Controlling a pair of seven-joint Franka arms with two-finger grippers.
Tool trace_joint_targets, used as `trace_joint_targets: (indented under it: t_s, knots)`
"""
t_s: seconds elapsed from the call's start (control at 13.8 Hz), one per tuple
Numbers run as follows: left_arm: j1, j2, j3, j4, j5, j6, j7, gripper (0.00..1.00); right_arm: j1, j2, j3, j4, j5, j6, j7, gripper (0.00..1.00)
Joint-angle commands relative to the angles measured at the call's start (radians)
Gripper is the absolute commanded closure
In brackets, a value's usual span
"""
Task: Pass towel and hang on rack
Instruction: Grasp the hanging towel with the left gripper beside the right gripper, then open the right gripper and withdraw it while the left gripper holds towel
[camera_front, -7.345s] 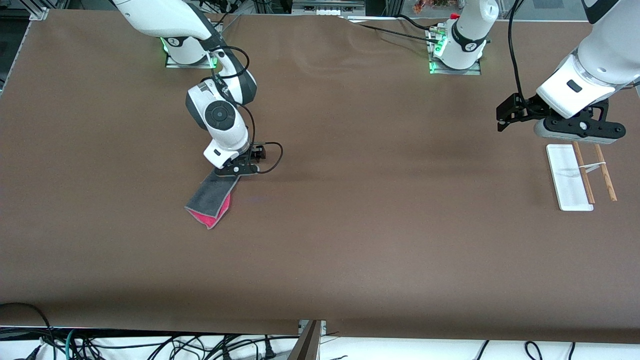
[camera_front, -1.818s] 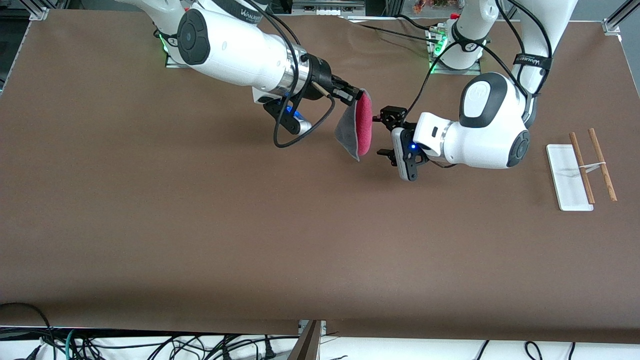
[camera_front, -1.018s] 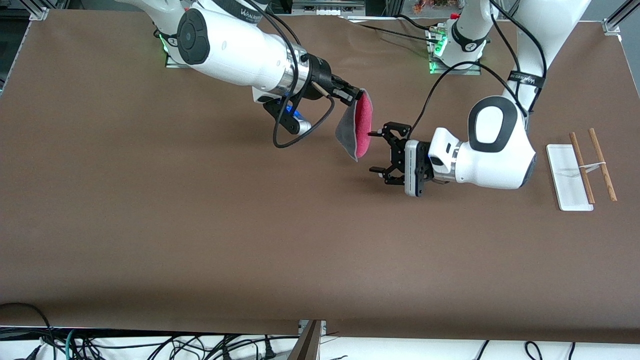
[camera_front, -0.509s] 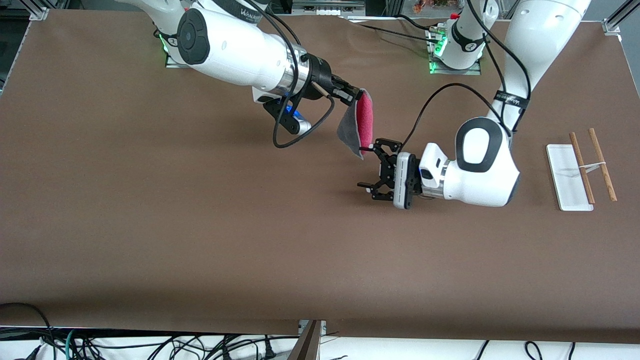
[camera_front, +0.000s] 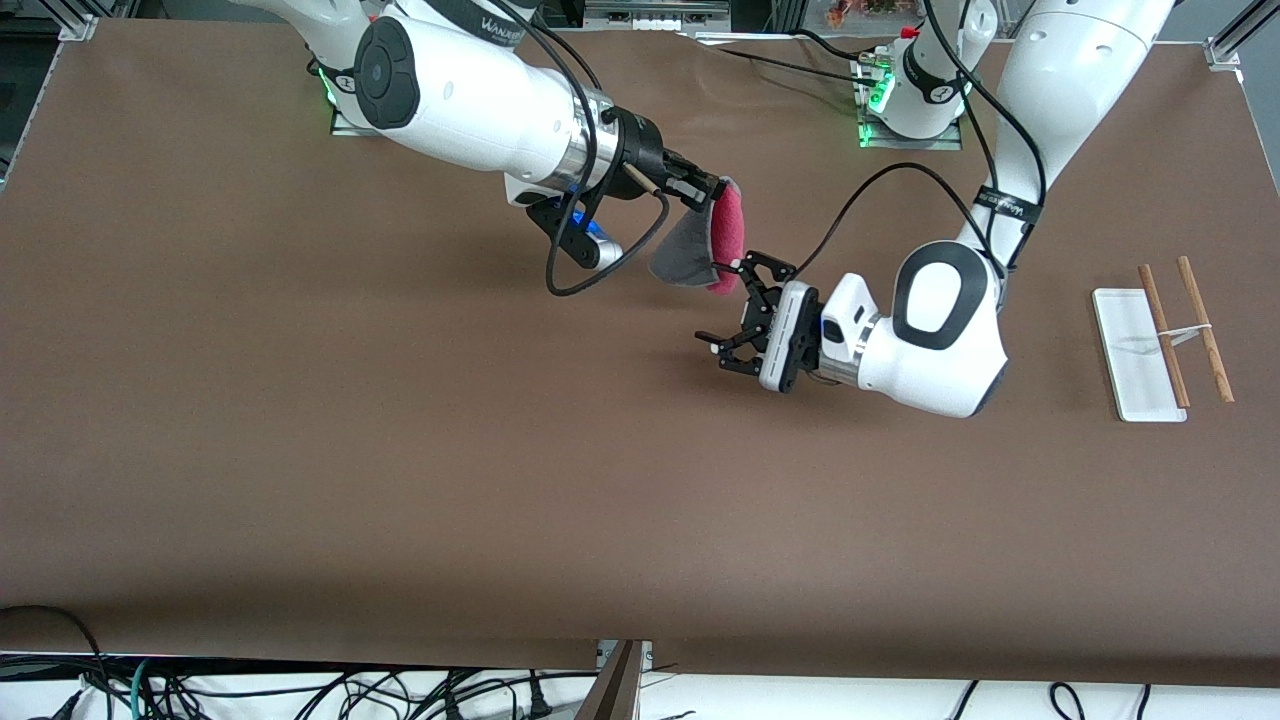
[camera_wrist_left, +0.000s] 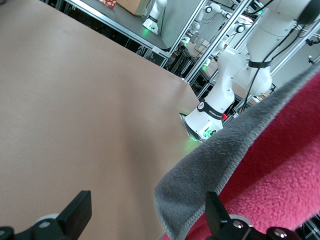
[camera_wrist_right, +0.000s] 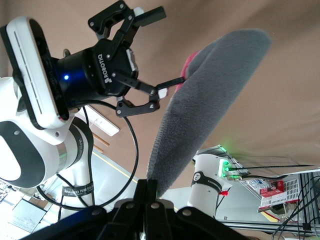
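Note:
My right gripper (camera_front: 712, 190) is shut on the upper edge of the towel (camera_front: 692, 255), which hangs over the middle of the table, dark grey on one side and pink-red on the other. My left gripper (camera_front: 722, 301) is open at the towel's lower edge, with one finger (camera_front: 742, 266) touching the pink side. In the left wrist view the towel's (camera_wrist_left: 260, 160) stitched corner lies beside one finger (camera_wrist_left: 218, 214), inside the open gripper (camera_wrist_left: 147, 220). The right wrist view shows the right gripper (camera_wrist_right: 152, 194) pinching the towel (camera_wrist_right: 205, 95) and the left gripper (camera_wrist_right: 159, 52) open. The rack (camera_front: 1135, 350) stands at the left arm's end.
The rack's two brown rods (camera_front: 1165, 335) and thin white crosspiece are beside its white base. Both arm bases (camera_front: 905, 100) stand on the table's edge farthest from the front camera. A black cable (camera_front: 600, 275) loops under the right wrist.
My left gripper has moved in under the towel toward the right arm's end. Its finger has pushed the hanging lower edge up and sideways. The right gripper has shut on the towel and lifted it.

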Motion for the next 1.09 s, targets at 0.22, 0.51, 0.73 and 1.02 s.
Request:
trace_joint_targets:
  t_s: [0.22, 0.51, 0.73, 1.02]
  knots:
    - [0.036, 0.008, -0.001, -0.012, -0.030, -0.082, 0.105, 0.00, 0.005, 0.017, 0.002, 0.035, 0.008, -0.001, 0.024, 1.00]
    - [0.055, 0.008, -0.001, -0.026, -0.028, -0.111, 0.139, 0.00, 0.005, 0.017, 0.002, 0.035, 0.005, -0.001, 0.030, 1.00]
    - [0.040, 0.013, -0.001, -0.034, -0.030, -0.089, 0.154, 0.00, 0.005, 0.017, 0.002, 0.035, 0.005, -0.003, 0.030, 1.00]
    - [0.030, 0.016, -0.003, -0.041, -0.032, -0.073, 0.201, 0.84, 0.005, 0.017, 0.002, 0.035, 0.005, -0.006, 0.032, 1.00]
